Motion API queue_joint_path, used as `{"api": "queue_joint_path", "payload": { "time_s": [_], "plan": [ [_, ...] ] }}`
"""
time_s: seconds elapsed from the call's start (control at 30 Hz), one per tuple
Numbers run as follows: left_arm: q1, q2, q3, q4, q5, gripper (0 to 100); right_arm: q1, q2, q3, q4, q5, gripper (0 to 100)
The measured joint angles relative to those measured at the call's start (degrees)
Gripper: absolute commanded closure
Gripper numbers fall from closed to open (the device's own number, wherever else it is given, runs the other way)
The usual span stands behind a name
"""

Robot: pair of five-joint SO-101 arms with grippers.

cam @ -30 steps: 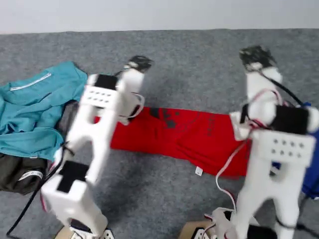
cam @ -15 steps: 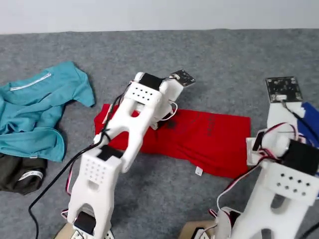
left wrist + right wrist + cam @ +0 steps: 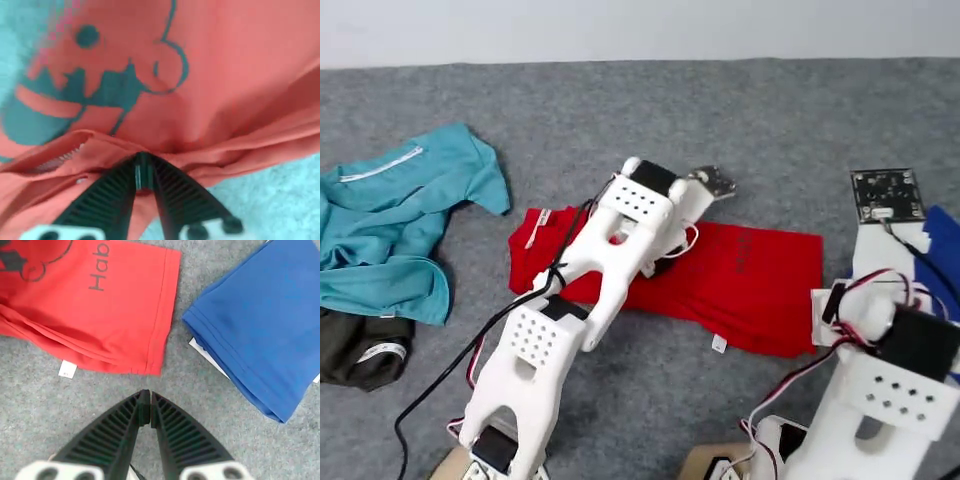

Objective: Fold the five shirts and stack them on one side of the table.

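A teal shirt [image 3: 390,220] lies crumpled at the left edge of the grey table [image 3: 770,130], its lower edge overlapping a dark garment [image 3: 350,350] bunched nearer the front. Both are well apart from the arms.

The left arm stretches from the front of the table over the left half of a red shirt [image 3: 760,285], which lies spread as a long band across the middle of the table. In the left wrist view the left claw [image 3: 143,172] sits right down on the red cloth. Its black ribbed fingers [image 3: 107,197] are closed together, and a ridge of the fabric is puckered at their tips, just below the shirt's dark cartoon print [image 3: 85,95].

A small white label [image 3: 67,369] sticks out from the red shirt's near edge onto the table.

The right arm stands at the front right. The right claw [image 3: 145,410] hangs over bare table, its fingers pressed together and holding nothing, near the red shirt's right-hand hem.

A folded blue shirt [image 3: 260,330] lies at the far right, just beside the red shirt with a strip of grey table between them. A white corner [image 3: 206,352] peeks out from under the blue shirt's edge.
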Motion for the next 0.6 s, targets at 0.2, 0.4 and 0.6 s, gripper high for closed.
{"api": "queue_joint_path", "payload": {
  "time_s": [0.2, 0.4, 0.6],
  "plan": [
    [0.44, -0.35, 6.07, 0.00, 0.26, 100, 0.00, -0.88, 0.00, 0.00, 0.00, 98.7],
    [1.93, -1.49, 9.58, -0.09, 0.26, 100, 0.00, -0.88, 0.00, 0.00, 0.00, 98.7],
    [4.48, -6.68, 17.14, -0.09, 0.26, 100, 0.00, -0.88, 0.00, 0.00, 0.00, 98.7]
  ]
}}
